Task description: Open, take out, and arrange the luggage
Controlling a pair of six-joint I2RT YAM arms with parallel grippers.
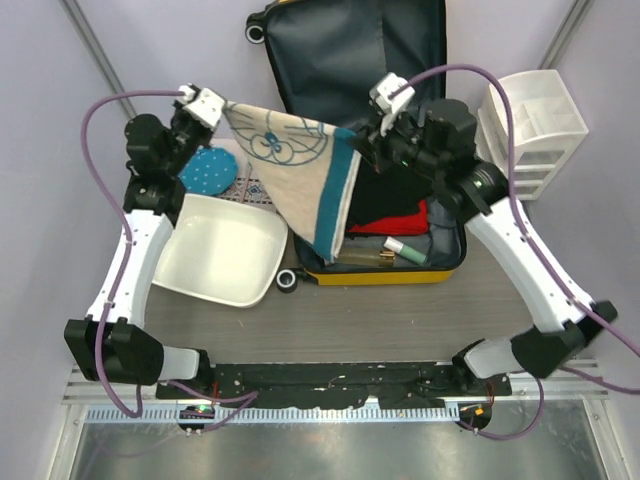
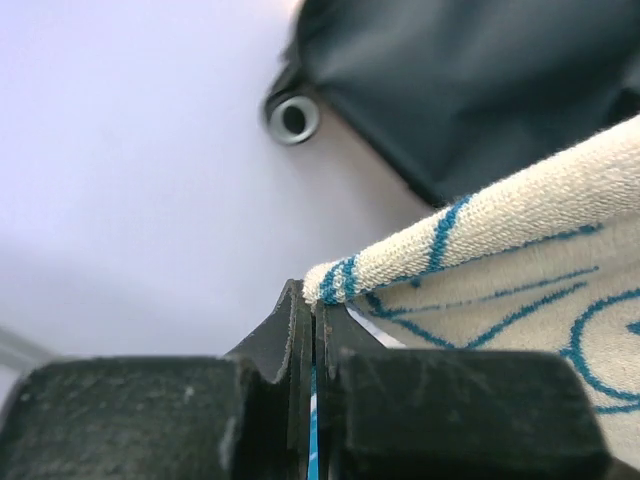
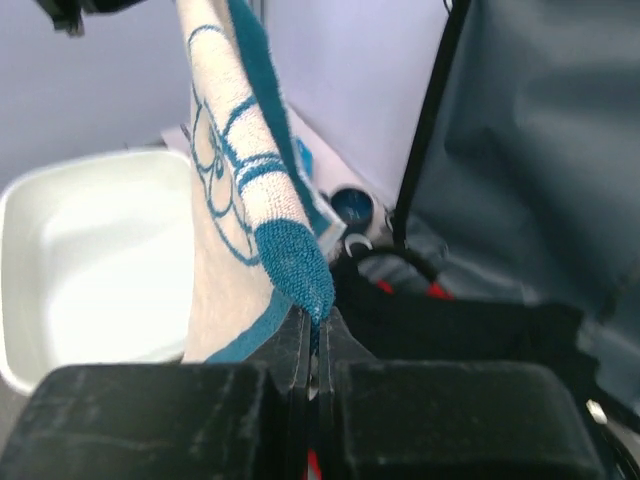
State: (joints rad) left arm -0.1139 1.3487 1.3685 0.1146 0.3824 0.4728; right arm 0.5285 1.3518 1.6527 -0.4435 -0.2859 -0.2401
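Left gripper [image 1: 220, 106] at ten o'clock, right gripper [image 1: 362, 136] at one, each pinching a towel [image 1: 300, 170] corner. Stretched above the luggage [image 1: 400, 276], likely for folding.

1. A yellow suitcase [image 1: 385, 272] lay open on the desk [image 1: 400, 320], its dark lid standing up against the back wall.
2. A cream towel [image 1: 300, 165] with a teal drawing and teal border hung stretched in the air between both arms, over the suitcase's left edge.
3. The left fingers [image 1: 222, 106] pinched the towel's upper left corner, and the right fingers [image 1: 360, 138] pinched its upper right corner.
4. Black and red clothes [image 1: 398, 205] and a green-capped tube [image 1: 405, 248] lay inside the suitcase.
5. A white tray [image 1: 215, 250] sat left of the suitcase, and a white drawer unit [image 1: 530, 125] stood to its right.
6. A round teal disc [image 1: 205, 172] lay just behind the tray.
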